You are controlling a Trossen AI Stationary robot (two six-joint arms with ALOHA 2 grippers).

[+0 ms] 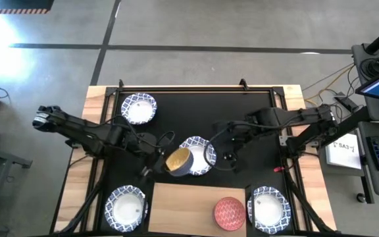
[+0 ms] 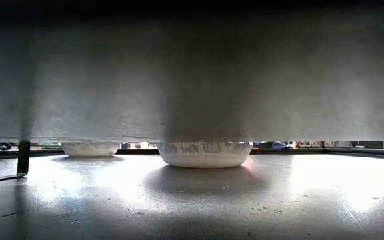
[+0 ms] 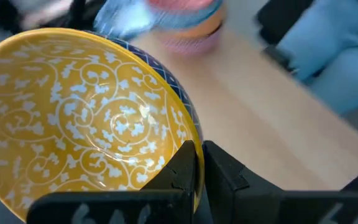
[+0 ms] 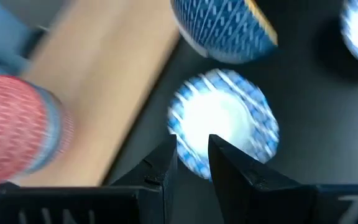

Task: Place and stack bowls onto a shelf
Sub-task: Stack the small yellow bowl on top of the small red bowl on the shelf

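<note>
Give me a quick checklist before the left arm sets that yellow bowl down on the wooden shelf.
1. Grip: left gripper pinches the rim of the yellow bowl: ok.
2. Bowl level: tilted in the grip: not ok.
3. Landing spot: shelf is bare beside the red bowl: ok.
4. Position: yellow bowl overlaps the white bowl on the mat, not above the shelf yet: not ok.
5. Right gripper beside that white bowl, holding nothing: ok.
6. Height above the shelf: cannot tell.
</note>
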